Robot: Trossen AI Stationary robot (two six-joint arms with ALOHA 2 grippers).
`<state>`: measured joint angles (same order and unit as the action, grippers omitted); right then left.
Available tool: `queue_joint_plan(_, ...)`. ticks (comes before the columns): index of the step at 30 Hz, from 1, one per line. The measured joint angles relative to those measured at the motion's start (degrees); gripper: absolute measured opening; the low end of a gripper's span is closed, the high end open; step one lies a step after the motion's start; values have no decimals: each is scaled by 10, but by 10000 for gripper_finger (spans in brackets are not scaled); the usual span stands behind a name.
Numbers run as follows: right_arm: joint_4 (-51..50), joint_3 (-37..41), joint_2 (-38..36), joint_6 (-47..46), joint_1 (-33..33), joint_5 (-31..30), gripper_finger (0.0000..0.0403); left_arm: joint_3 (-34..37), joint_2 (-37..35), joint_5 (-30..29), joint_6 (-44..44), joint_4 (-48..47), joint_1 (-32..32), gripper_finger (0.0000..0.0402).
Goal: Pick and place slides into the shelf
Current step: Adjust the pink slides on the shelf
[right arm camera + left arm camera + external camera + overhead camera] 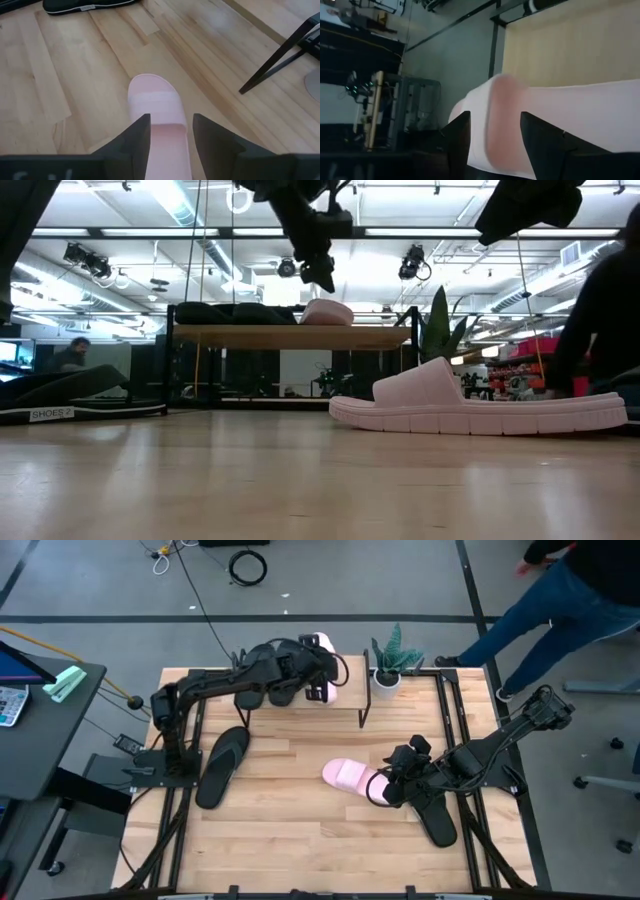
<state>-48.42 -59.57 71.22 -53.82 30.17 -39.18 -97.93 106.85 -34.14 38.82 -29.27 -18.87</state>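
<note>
One pale pink slide [350,776] lies flat on the table, sole down. My right gripper [386,787] is open and hovers above its heel end [167,150], a finger on each side, touching nothing. The second pink slide [327,312] rests on the shelf's top board [290,335], next to the black slides [235,313]. My left gripper [318,272] is open just above that pink slide [495,120], clear of it. A thin black slide [222,766] lies on the table's left. Another [437,821] lies under my right arm.
A potted plant [392,665] stands by the shelf's right end, whose black leg [272,62] is close to the pink slide on the table. A person [560,610] stands by the far right corner. Bare wood lies between the slides at the table's middle and near edge.
</note>
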Motion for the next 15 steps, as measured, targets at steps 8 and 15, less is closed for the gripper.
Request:
queue_joint_plan(8, 0, 0, 0, 25, 0, 0, 154, 0, 0, 14, -26, -15, -32, 176)
queue_joint_plan(15, 0, 0, 0, 25, 0, 0, 154, 0, 0, 64, -39, -14, -42, 174)
